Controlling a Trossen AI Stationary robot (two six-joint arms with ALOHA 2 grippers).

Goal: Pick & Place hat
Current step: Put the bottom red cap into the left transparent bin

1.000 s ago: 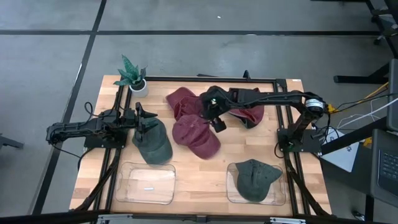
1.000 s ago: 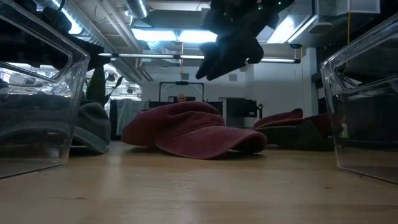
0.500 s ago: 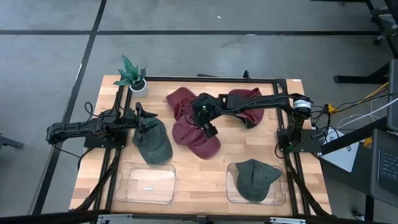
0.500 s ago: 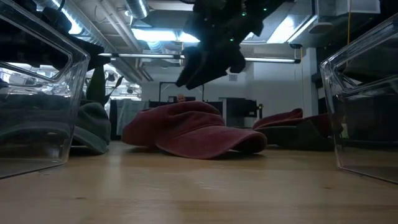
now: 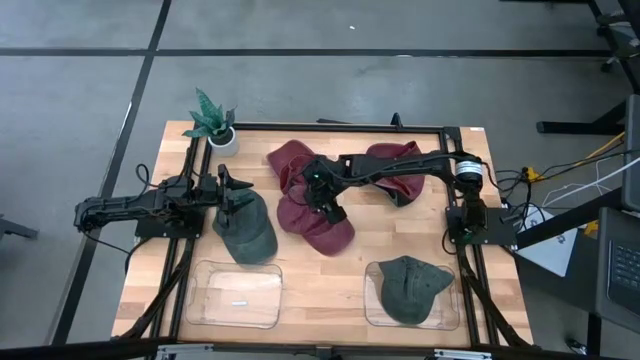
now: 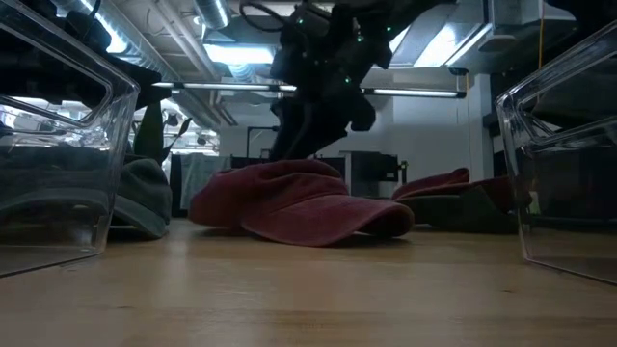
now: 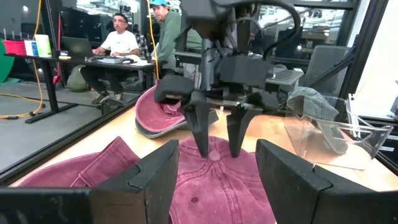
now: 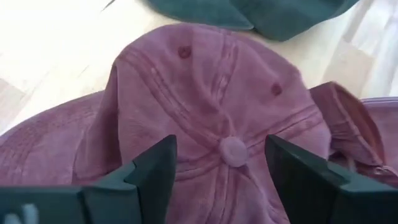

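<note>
The right gripper (image 5: 334,209) is hovering right over the crown of the faded maroon baseball cap (image 5: 318,222) lying mid-worktop (image 5: 320,285), its fingers (image 7: 202,127) spread wide either side of the top button. The left gripper (image 5: 236,192) is hovering above the dark green cap (image 5: 246,231) on the left side; its fingers are open, can't tell how far. Another green cap (image 5: 408,287) is lying in the right clear plastic bin (image 5: 371,312).
</note>
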